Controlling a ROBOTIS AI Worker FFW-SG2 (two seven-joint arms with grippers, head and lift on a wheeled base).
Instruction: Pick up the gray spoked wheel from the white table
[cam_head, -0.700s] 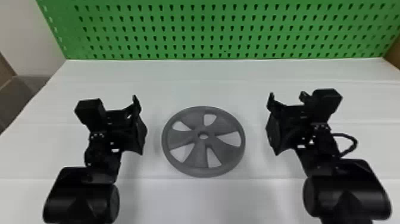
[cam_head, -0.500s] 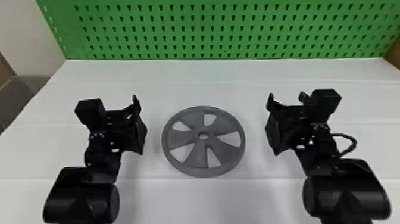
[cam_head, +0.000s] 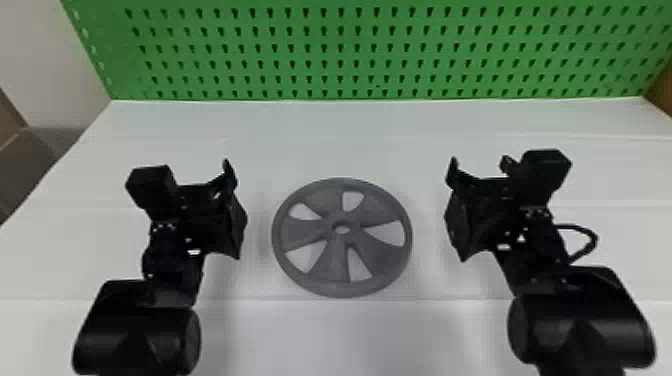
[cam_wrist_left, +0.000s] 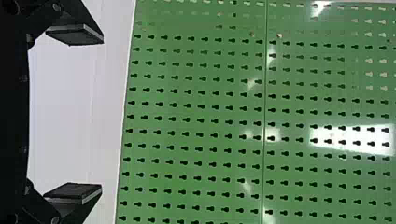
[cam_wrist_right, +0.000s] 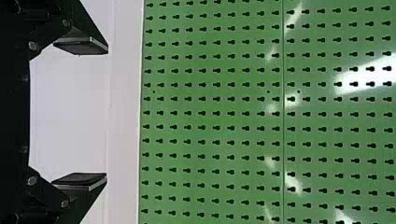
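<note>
Wheel (cam_head: 339, 250), gray, round, spoked, probably light, stiff plastic: grip rim. Left gripper (cam_wrist_left: 88, 114), right gripper (cam_wrist_right: 93, 113): flat black fingers (cam_wrist_left: 74, 191) spread.

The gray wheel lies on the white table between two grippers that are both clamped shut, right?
Not quite: the left gripper and right gripper are both open, fingers well apart, as the wrist views show. The gray wheel does lie on the white table between them.

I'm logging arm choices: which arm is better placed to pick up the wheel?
Probably the robot's left, but only slightly: the left gripper looks a little nearer the wheel than the right gripper, and both are open.
</note>
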